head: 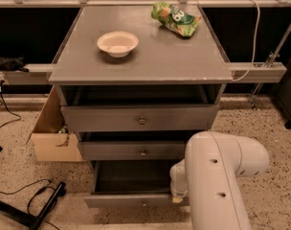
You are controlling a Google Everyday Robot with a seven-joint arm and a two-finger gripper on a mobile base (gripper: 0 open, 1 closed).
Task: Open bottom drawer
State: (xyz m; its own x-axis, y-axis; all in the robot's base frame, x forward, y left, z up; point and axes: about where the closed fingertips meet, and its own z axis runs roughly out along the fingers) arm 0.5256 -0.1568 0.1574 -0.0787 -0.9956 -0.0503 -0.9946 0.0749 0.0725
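Note:
The grey cabinet (136, 56) has three drawers, each with a small round knob. The bottom drawer (131, 201) is pulled out towards me, and its dark grey interior (131, 176) shows. Its knob (144, 203) sits at the centre of the front. The middle drawer (136, 151) and top drawer (140, 118) each stand out a little. My white arm (217, 176) fills the lower right. My gripper (177, 195) is at the right end of the bottom drawer's front, mostly hidden behind the arm.
A white bowl (117, 43) and a green snack bag (176, 18) lie on the cabinet top. A cardboard box (52, 133) stands against the cabinet's left side. Cables and a black stand (30, 210) lie on the speckled floor at lower left.

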